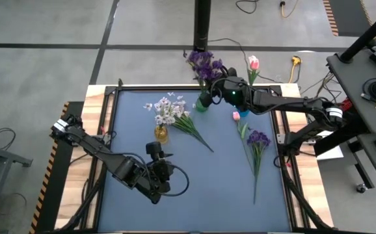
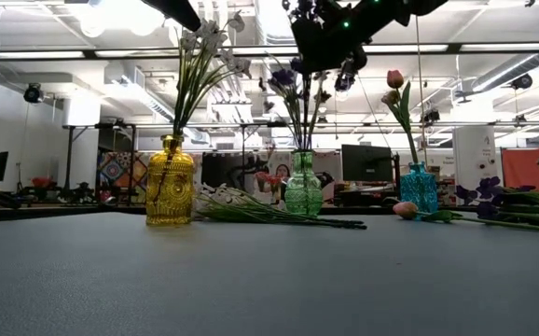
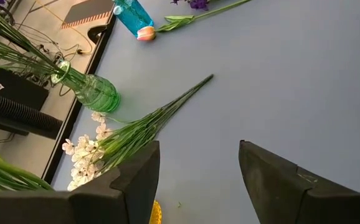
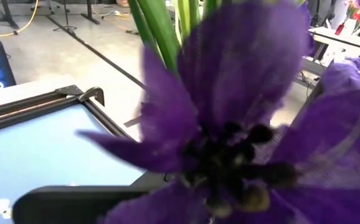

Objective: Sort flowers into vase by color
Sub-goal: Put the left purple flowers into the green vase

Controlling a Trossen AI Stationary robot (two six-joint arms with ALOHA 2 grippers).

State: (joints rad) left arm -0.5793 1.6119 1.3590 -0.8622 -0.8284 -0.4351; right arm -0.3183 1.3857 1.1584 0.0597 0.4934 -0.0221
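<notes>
Overhead: right gripper above green vase, grip state unreadable, purple flowers in vase | Table-level: stems in green neck, keep vertical | Left wrist: left gripper spread, empty, idle | Right wrist: purple bloom fills lens

The near half of the mat lies bare, open from six o'clock. Toward twelve, the yellow vase, green vase and blue vase stand in a row. White sprigs and loose purple flowers sprawl across the middle.
</notes>
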